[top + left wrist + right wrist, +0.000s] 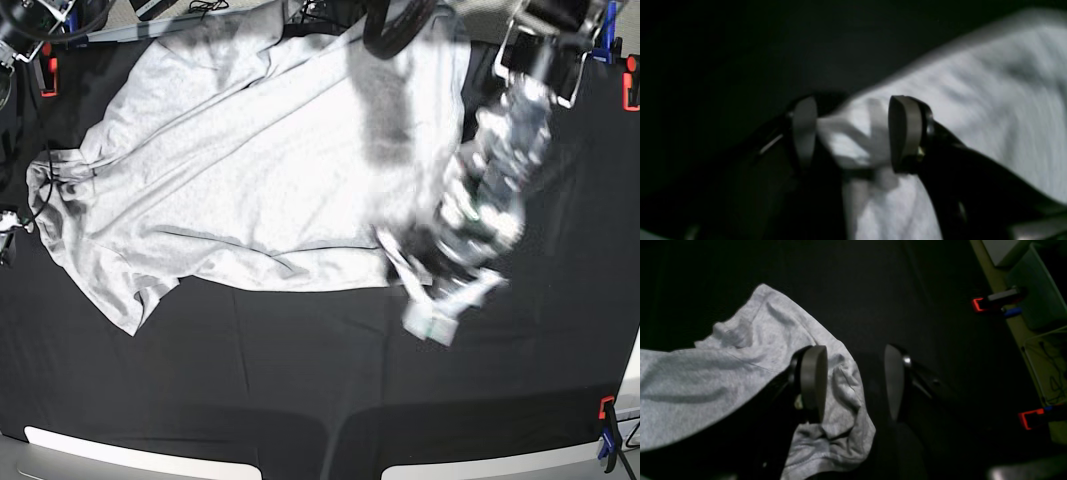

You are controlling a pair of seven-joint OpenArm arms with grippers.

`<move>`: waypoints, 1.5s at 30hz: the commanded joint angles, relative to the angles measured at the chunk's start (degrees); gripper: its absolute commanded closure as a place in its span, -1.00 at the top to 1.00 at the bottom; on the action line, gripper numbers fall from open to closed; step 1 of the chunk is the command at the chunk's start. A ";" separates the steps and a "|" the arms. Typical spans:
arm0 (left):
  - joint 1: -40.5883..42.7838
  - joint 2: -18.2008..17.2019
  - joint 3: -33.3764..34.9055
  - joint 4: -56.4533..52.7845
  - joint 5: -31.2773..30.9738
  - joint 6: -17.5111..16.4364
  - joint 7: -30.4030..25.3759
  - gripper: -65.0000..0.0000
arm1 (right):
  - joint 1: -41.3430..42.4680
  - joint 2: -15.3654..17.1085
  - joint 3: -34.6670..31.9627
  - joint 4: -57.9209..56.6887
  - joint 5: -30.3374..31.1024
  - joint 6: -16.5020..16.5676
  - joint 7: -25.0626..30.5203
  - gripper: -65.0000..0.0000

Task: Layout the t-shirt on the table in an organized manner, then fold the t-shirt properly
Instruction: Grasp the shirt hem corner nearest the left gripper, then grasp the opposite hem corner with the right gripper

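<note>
The t-shirt point(250, 170) lies spread but rumpled across the far half of the desk point(300, 380). Its lettered side is not showing, one sleeve is bunched at the base view's left edge, and the near hem runs ragged toward the right.

Starting at that left side, the likely trouble is the crumpled sleeve. The right pincer point(853, 383) hangs over it with its jaws well apart, one pad above the grey cloth and the other above bare black desk, gripping nothing. If it closes where it stands, it may catch only a loose ridge of the bunched folds, or two layers at once, and dragging that outward would deepen the creases rather than flatten them.

Toward the right of the base view, the left arm is blurred, which suggests fast motion. The left pincer point(853, 133) also stands open, its pads set apart at a corner of the shirt edge. Cloth shows between the pads, but whether either pad touches it cannot be told from the smeared wrist view. A quick close here could miss the edge, or pinch the black desk cover along with the shirt and pull both.
</note>
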 commanded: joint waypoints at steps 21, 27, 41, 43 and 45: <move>-6.99 3.02 -26.32 -29.22 -32.83 -23.96 0.68 -0.01 | 0.79 -3.37 0.31 1.03 0.63 0.00 0.94 -0.16; -6.97 4.85 -26.32 -29.31 -34.69 -31.74 5.05 -0.02 | 0.81 -3.39 0.28 1.03 0.63 0.00 0.98 -0.16; -7.10 8.55 -26.32 -29.31 -28.52 -43.45 0.02 -0.02 | 0.79 -3.41 0.28 1.03 0.63 0.00 0.98 -0.16; -7.13 8.50 -26.34 -29.31 -25.99 -43.45 -1.22 -0.12 | 0.79 -3.67 0.31 1.03 0.63 0.00 1.01 -0.16; -7.10 8.52 -26.32 -29.31 -25.22 -43.45 -1.77 -0.40 | 0.79 -4.13 0.28 0.98 0.68 0.00 1.36 -0.16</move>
